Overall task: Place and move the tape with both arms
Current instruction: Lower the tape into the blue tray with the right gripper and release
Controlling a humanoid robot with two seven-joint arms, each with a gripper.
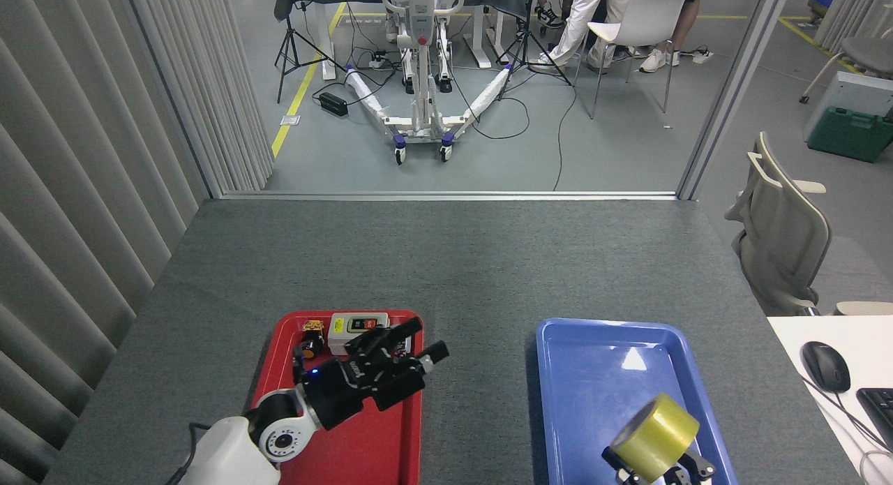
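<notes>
The tape (656,435), a wide yellow roll, hangs tilted over the near right part of the blue tray (605,324). My right gripper (658,473) comes up from the bottom edge with black fingers (614,463) on both sides of the roll, shut on it. My left gripper (424,338) is above the red tray (279,331), pointing up and right, fingers spread open and empty. It is well apart from the tape.
The red tray holds a white switch box (357,329) and an orange push button (307,346) along its far edge, just behind my left gripper. A white desk with a mouse (825,366) stands at the right. Grey tabletop (453,262) stretches beyond both trays.
</notes>
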